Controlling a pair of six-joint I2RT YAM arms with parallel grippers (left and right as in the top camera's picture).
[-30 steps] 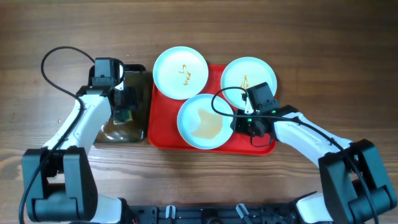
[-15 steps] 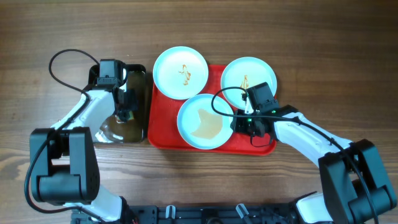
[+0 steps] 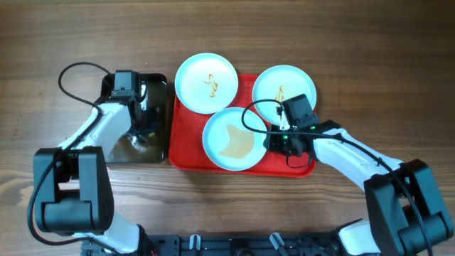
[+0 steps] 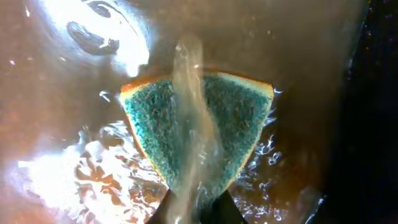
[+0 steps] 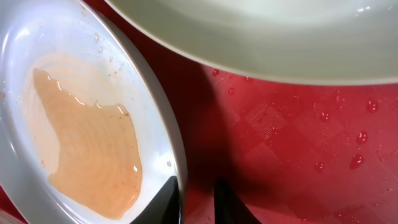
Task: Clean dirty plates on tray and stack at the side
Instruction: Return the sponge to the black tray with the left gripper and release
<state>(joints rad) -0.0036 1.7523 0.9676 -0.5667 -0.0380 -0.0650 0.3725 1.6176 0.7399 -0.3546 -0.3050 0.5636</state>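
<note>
While left jaws pinch a sponge (image 4: 200,127), right jaws grip the smeared plate (image 5: 81,118).

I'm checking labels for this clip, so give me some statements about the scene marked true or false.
1. The left pincer pinches a green sponge in brownish water. True.
2. The right pincer hangs open, holding nothing. False: it clamps the rim of the smeared plate on the red tray.
3. The smeared plate lies nearest the robot. True.
4. The two rear plates are clean. False: the rear left plate and rear right plate each bear a brown squiggle.
</note>
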